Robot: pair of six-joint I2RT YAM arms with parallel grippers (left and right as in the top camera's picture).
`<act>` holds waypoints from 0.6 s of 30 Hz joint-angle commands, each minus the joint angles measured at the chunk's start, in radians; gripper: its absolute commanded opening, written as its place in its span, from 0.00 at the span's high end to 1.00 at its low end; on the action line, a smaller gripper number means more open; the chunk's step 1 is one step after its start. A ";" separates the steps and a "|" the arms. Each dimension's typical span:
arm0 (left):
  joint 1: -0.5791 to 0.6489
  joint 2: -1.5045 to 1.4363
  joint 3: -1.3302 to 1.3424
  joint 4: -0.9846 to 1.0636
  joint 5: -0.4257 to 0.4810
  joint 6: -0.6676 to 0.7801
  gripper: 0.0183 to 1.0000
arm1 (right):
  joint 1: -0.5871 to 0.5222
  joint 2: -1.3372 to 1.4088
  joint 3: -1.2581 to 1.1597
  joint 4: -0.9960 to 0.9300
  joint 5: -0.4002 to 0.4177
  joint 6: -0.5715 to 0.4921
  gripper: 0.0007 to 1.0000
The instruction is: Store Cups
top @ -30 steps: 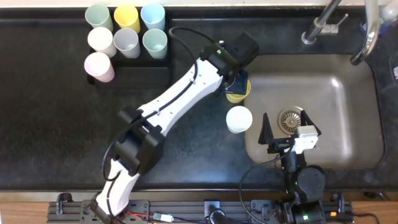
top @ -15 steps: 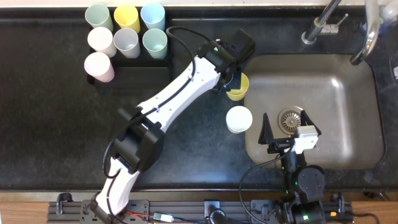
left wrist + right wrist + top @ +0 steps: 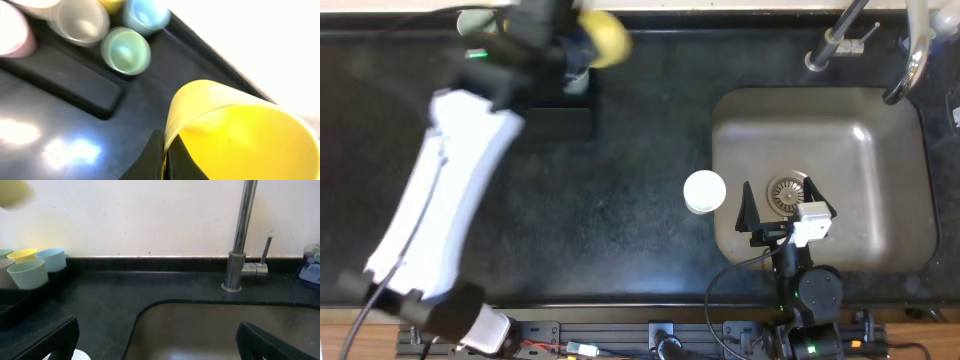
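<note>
Black counter (image 3: 620, 200): your left jaws are clamped on the yellow cup (image 3: 240, 135), its rim wall between them, just by the cup tray (image 3: 75, 82). Right jaws are spread wide near the white cup (image 3: 704, 191).

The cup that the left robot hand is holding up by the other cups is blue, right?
No, it is yellow, not blue. The left wrist view shows the yellow cup pinched at its rim in the left gripper, up by the other cups.
</note>
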 commanded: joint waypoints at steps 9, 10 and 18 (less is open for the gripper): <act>0.134 -0.039 -0.039 -0.419 -0.164 -0.551 0.98 | -0.005 -0.009 -0.014 0.006 -0.003 0.000 0.00; 0.138 -0.038 -0.051 -0.410 -0.165 -0.557 0.98 | -0.005 -0.009 -0.014 0.006 -0.003 0.000 0.00; 0.211 0.025 -0.150 -0.346 -0.114 -0.599 0.98 | -0.005 -0.009 -0.014 0.006 -0.003 0.000 0.00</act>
